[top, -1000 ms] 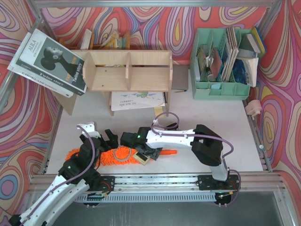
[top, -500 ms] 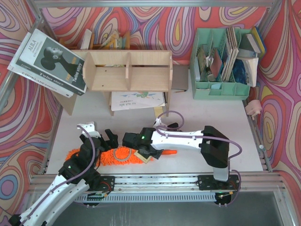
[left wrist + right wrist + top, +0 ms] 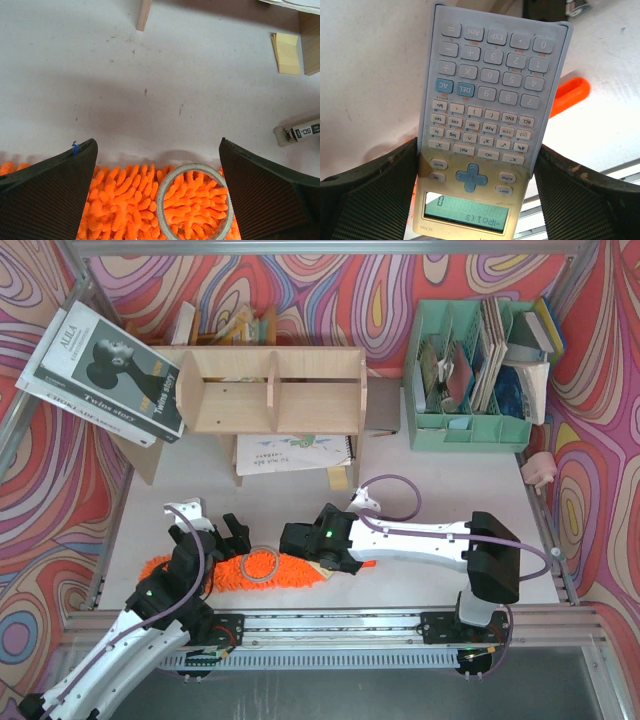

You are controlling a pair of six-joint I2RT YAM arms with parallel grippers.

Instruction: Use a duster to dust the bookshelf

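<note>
Lifted off the duster (image 3: 215, 575), the right gripper (image 3: 477, 150) clamps a calculator (image 3: 492, 100), while the left gripper (image 3: 156, 142) hangs wide open over that duster, which lies before the bookshelf (image 3: 270, 390) with a tape ring (image 3: 192, 168) on it.

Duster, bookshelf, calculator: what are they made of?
The duster looks like matte microfibre chenille: shaggy orange strands. The bookshelf seems to be bare plywood: pale, unpainted, faint grain. The calculator looks like smooth hard plastic, pale blue, with moulded keys, yellowed near the display.
</note>
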